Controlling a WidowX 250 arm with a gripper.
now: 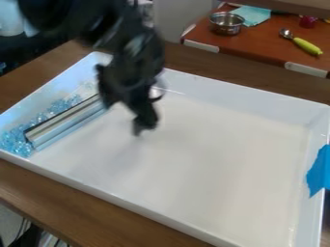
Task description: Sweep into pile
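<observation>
Blue glassy bits (14, 140) line one side of a white rectangular tray (219, 164) beside a long silver bar (66, 121), seemingly mostly swept, tighter heaping left; whether the black gripper (140, 115) is open, I cannot tell.

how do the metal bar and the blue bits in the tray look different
The metal bar is one long, straight piece, while the blue bits are many small, loose ones. The bar is silvery; the bits are pale blue. Both are shiny and lie in the white tray.
</observation>
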